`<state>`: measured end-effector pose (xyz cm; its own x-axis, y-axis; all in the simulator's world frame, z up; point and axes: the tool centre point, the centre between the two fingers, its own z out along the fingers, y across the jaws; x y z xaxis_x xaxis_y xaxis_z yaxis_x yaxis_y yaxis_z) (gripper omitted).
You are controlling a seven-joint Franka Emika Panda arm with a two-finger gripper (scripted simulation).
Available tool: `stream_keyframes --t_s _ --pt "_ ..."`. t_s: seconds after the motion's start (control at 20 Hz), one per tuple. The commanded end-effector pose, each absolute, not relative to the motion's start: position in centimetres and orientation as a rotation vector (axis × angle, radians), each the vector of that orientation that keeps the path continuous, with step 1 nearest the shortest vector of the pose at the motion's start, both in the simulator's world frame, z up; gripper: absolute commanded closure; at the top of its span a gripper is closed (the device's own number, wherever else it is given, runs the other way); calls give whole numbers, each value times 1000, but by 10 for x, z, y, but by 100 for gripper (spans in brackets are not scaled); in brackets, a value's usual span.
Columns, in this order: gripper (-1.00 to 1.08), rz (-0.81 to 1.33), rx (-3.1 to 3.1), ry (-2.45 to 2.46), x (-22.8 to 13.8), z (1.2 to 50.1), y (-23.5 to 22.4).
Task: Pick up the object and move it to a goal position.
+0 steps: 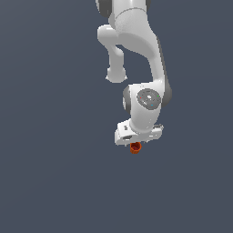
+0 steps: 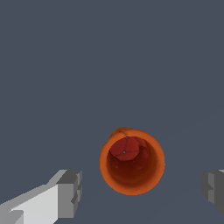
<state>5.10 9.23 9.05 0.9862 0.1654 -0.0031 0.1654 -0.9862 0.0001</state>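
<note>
- Overhead, in the exterior view, a white Franka arm (image 1: 136,50) reached down from the top edge of the picture over a plain, dark blue-grey surface (image 1: 45,182).
- At the arm's lower end sat a rounded white wrist joint with a grey disc on its face, and below that the flat white body of the gripper (image 1: 135,144).
- Just under that body, a tiny orange-red cup (image 1: 135,147) showed, partly covered by the gripper from above; most of it could be seen in this view.
- The cup was far smaller than the gripper and lay a little toward the exterior view's right of the picture's centre.
- From the wrist view, the cup (image 2: 132,161) was seen from above, looking straight into its hollow mouth: a bright orange rim ringed a darker red inside, with a small round floor at the bottom.
- The cup stood upright on the dark surface (image 2: 109,57), its body narrowing slightly toward the base.
- Two grey fingertips (image 2: 70,194) appeared in the wrist view, one on each side of the cup, with a white finger body behind one of them.
- The jaws stood wide apart, with a clear gap of bare surface between each fingertip and the cup; neither touched it.
- The cup lay between the two fingertips, roughly midway.
</note>
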Motion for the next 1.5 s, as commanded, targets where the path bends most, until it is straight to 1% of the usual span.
stream_keyframes --t_s 0.0,0.25,0.7,1.0,1.05,1.45 --pt "-92 0 3130 265 53 88 95" --pt "-92 -3 3130 265 52 85 94" --pt "-92 -1 3130 266 52 45 95" --pt "-92 0 3130 266 53 38 95" --pt "108 0 3130 266 53 38 95" --pt "108 0 3130 266 53 38 95"
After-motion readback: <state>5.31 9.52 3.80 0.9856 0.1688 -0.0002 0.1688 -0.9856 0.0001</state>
